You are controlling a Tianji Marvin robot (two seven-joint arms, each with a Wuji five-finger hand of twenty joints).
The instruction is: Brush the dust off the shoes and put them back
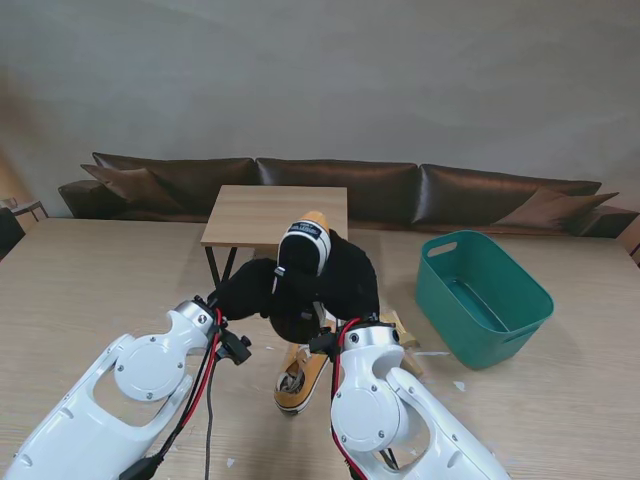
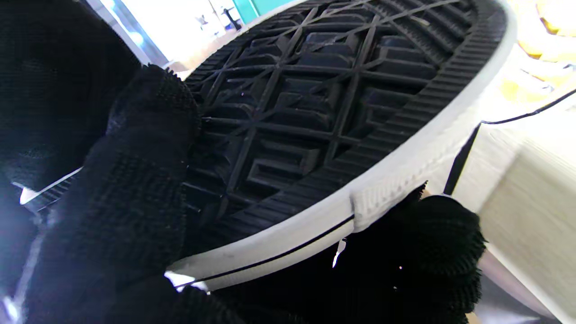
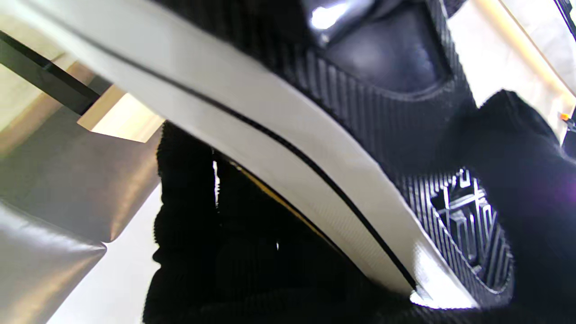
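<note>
Left hand (image 1: 255, 285), black-gloved: fingers (image 2: 135, 189) wrapped on the black-treaded, white-rimmed sole of the raised mustard-yellow canvas sneaker (image 1: 304, 245), thumb on the rim. Right hand (image 1: 345, 280), black-gloved: fingers (image 3: 189, 216) curled around the same sneaker's white sidewall. Sneaker held off the table, heel patch facing me. Second mustard-yellow sneaker (image 1: 300, 378) lies on the light wooden table (image 1: 90, 290) at 6 o'clock of the hands. Green plastic tub (image 1: 480, 295) at 3 o'clock.
</note>
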